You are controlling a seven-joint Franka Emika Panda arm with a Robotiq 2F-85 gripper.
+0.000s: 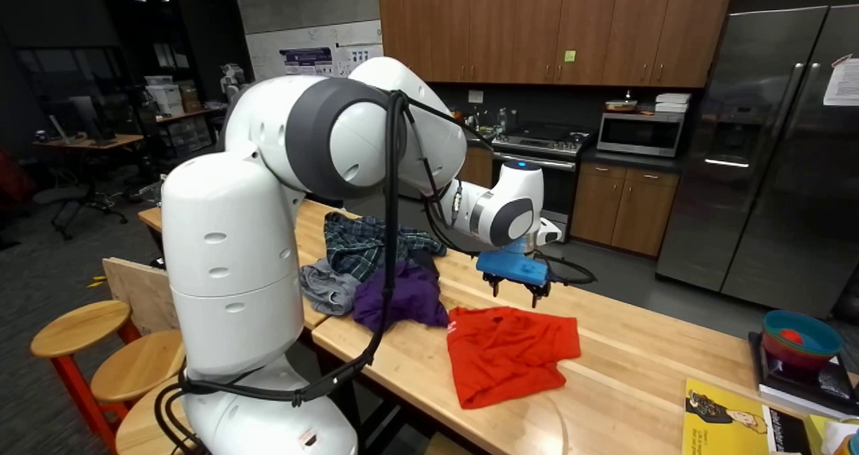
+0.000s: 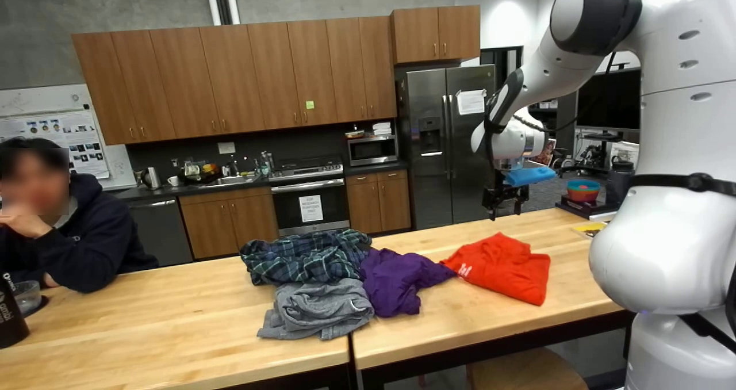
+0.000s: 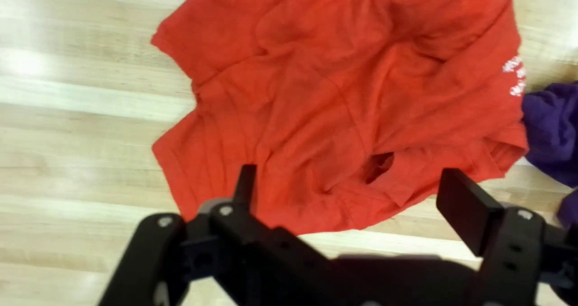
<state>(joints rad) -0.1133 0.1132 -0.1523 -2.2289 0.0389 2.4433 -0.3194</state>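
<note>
My gripper [image 1: 515,297] [image 2: 505,213] hangs above the table with its jaws wide apart and nothing between them. In the wrist view the gripper [image 3: 348,169] hovers over the near edge of a red garment [image 3: 316,94], apart from it. That red garment [image 1: 510,354] [image 2: 506,266] lies spread and wrinkled on the wood, with white lettering along one edge. Beside it sits a crumpled purple cloth [image 1: 399,294] [image 2: 399,280] [image 3: 553,125]. A green-blue plaid shirt [image 1: 362,240] [image 2: 310,255] and a grey garment [image 1: 329,287] [image 2: 322,306] are heaped against the purple one.
The wooden table [image 1: 624,374] [image 2: 144,315] carries nested bowls [image 1: 798,341] [image 2: 583,190] on dark books and a yellow book [image 1: 725,421] at one end. A person [image 2: 86,229] sits at the opposite end near a black bottle [image 2: 8,312]. Stools [image 1: 80,327] stand beside the robot base.
</note>
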